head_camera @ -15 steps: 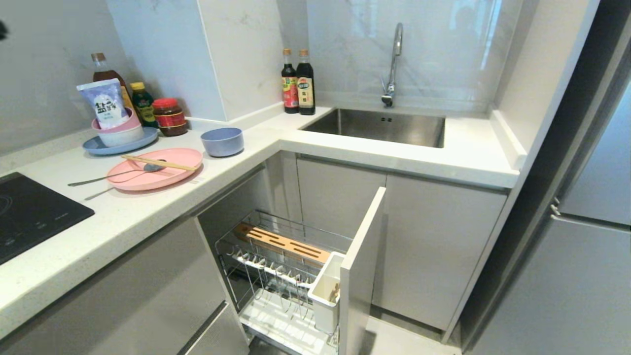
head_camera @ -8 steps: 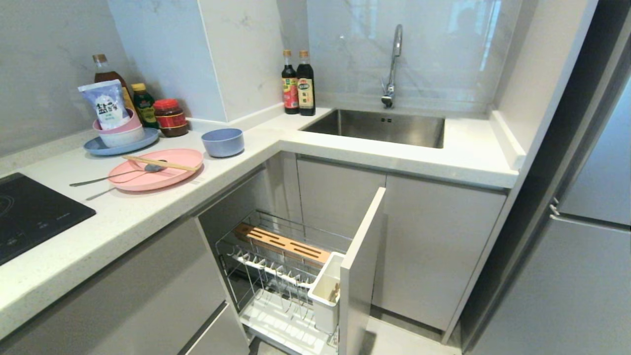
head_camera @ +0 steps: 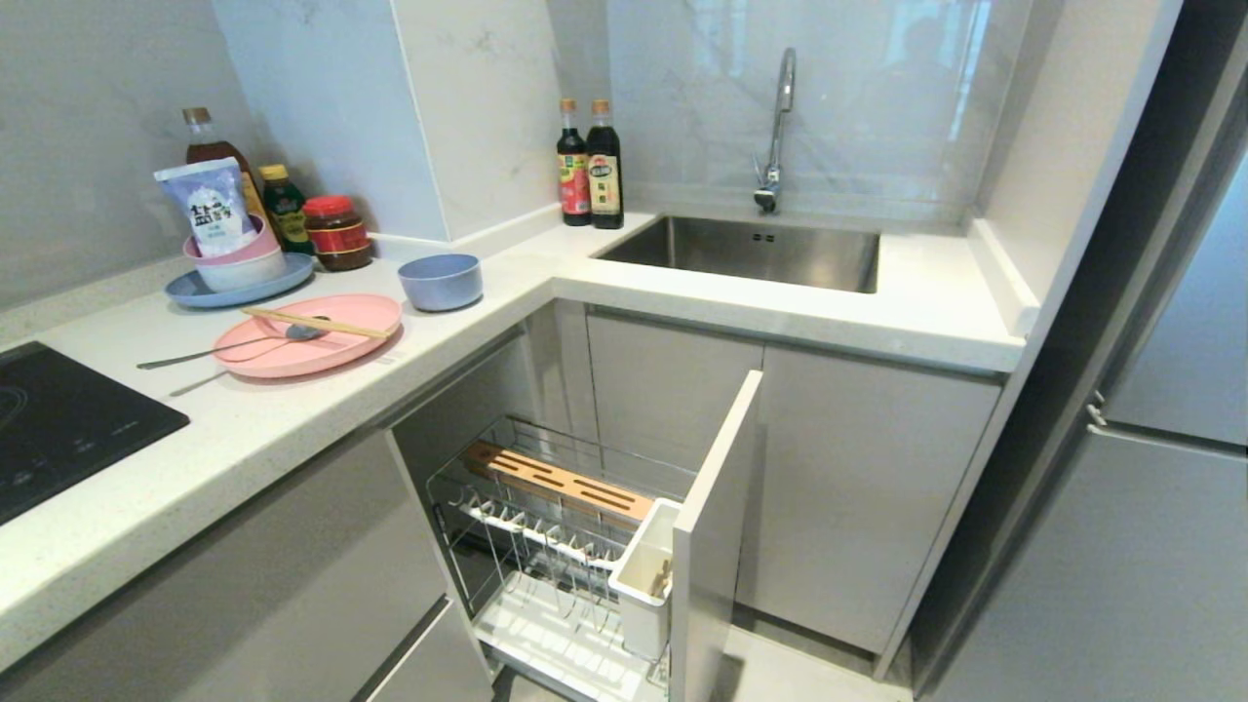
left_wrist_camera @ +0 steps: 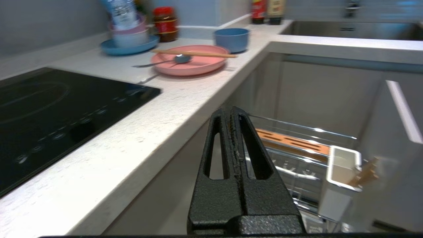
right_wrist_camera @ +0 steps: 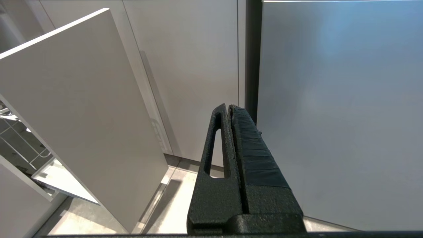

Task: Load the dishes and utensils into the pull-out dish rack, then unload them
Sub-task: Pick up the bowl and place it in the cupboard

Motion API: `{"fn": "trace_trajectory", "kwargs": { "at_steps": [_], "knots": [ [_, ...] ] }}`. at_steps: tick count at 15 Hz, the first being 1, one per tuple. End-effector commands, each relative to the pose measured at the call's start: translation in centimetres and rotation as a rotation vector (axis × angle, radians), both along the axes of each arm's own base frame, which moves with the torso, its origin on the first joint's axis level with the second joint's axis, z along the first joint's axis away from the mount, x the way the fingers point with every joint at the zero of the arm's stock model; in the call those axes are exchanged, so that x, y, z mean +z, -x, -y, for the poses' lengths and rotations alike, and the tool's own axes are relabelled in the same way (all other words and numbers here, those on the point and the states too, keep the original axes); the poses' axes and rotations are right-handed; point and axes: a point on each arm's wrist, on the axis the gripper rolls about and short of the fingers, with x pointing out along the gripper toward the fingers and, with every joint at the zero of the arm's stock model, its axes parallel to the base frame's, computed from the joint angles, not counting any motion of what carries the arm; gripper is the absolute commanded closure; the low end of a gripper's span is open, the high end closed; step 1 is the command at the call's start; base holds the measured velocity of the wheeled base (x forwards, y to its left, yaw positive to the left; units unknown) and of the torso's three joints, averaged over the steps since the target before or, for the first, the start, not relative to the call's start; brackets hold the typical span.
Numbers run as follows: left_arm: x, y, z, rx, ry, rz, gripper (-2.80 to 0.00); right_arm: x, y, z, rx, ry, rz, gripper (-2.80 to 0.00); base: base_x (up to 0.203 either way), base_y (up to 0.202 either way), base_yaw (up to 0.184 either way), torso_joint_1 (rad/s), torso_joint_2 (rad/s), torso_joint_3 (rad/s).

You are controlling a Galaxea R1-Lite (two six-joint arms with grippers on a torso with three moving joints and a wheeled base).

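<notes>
The pink plate (head_camera: 331, 343) lies on the counter with the chopsticks (head_camera: 314, 323) across it and the spoon (head_camera: 224, 348) resting over its rim. Just behind it stands the blue bowl (head_camera: 440, 281). Below the counter the pull-out dish rack (head_camera: 531, 483) is drawn out, its prongs bare, and a wooden piece shows in its white utensil box (head_camera: 645, 575). Neither gripper is in the head view. My left gripper (left_wrist_camera: 230, 114) is shut and empty, low beside the counter edge, with the plate (left_wrist_camera: 195, 67) far ahead and the rack (left_wrist_camera: 297, 145) beside it. My right gripper (right_wrist_camera: 228, 107) is shut and empty, facing cabinet doors beside the rack's front panel (right_wrist_camera: 76, 115).
A black hob (head_camera: 58, 429) is set in the counter at the left. A blue-grey plate (head_camera: 200, 288) carries a pink-rimmed bowl with a packet (head_camera: 213, 210), next to bottles and a red jar (head_camera: 333, 230). Two sauce bottles (head_camera: 590, 161), the sink (head_camera: 751, 252) and a fridge door (head_camera: 1150, 546) lie to the right.
A dark shape at the far upper left edge of the head view has gone out of sight. The dishes, utensils and rack have not moved.
</notes>
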Motion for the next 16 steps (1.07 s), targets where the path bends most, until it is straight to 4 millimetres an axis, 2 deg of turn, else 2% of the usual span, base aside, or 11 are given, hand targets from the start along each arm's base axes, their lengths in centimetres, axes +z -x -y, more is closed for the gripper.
{"fn": "trace_trajectory", "kwargs": {
  "at_steps": [1,2,5,7,10,12,14,16],
  "knots": [
    [-1.8,0.4,-0.1,-0.035,-0.009,-0.002,0.0,0.0,0.0,0.0,0.0,0.0,0.005,0.0,0.0,0.0,0.0,0.0,0.0,0.0],
    [-3.5,0.2,-0.1,-0.039,-0.011,-0.031,0.0,0.0,0.0,0.0,0.0,0.0,0.005,0.0,0.0,0.0,0.0,0.0,0.0,0.0],
    [-7.0,1.2,-0.2,-0.045,-0.014,-0.022,0.0,0.0,0.0,0.0,0.0,0.0,0.005,0.0,0.0,0.0,0.0,0.0,0.0,0.0],
    [-9.3,0.5,-0.3,-0.024,-0.004,-0.082,0.0,0.0,0.0,0.0,0.0,0.0,0.005,0.0,0.0,0.0,0.0,0.0,0.0,0.0],
    [-11.5,-0.9,-0.3,-0.014,-0.007,-0.046,0.0,0.0,0.0,0.0,0.0,0.0,0.005,0.0,0.0,0.0,0.0,0.0,0.0,0.0],
    [-11.7,-1.2,-0.2,-0.054,-0.003,-0.007,0.0,0.0,0.0,0.0,-0.001,0.0,0.005,0.0,0.0,0.0,0.0,0.0,0.0,0.0],
    [-12.9,-1.2,0.0,-0.132,-0.022,-0.139,0.0,0.0,0.0,0.0,0.0,0.0,0.005,0.0,0.0,0.0,0.0,0.0,0.0,0.0],
    [-12.8,-1.2,0.0,-0.136,-0.023,-0.135,0.0,0.0,0.0,0.0,0.0,0.0,0.005,0.0,0.0,0.0,0.0,0.0,0.0,0.0]
  ]
}}
